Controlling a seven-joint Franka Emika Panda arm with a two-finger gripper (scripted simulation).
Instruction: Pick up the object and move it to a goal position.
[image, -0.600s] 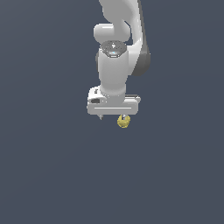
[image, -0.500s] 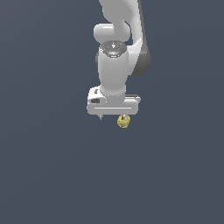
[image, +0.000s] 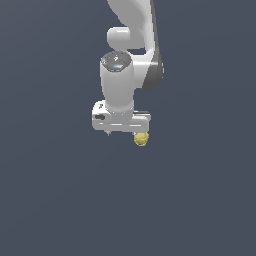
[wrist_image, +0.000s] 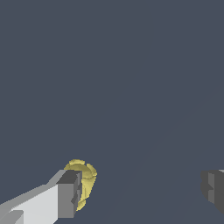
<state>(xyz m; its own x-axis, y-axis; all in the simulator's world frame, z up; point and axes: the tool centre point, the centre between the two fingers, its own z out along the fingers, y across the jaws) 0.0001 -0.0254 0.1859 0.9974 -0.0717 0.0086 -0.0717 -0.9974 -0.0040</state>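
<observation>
The object (image: 141, 139) is a small yellow lump, roundish with a bumpy, faceted surface. In the exterior view it sits just right of the frame's centre on the plain dark ground. In the wrist view it (wrist_image: 85, 180) appears partly hidden, its rounded yellow edge showing.

We see our glossy white arm (image: 118, 85) with a dark grey joint band, a grey-capped wrist and grey finger pads (wrist_image: 69, 194).

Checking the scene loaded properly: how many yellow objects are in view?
1. The yellow object sits under the gripper's end on the exterior view's right, beside one finger. No others visible.
</observation>
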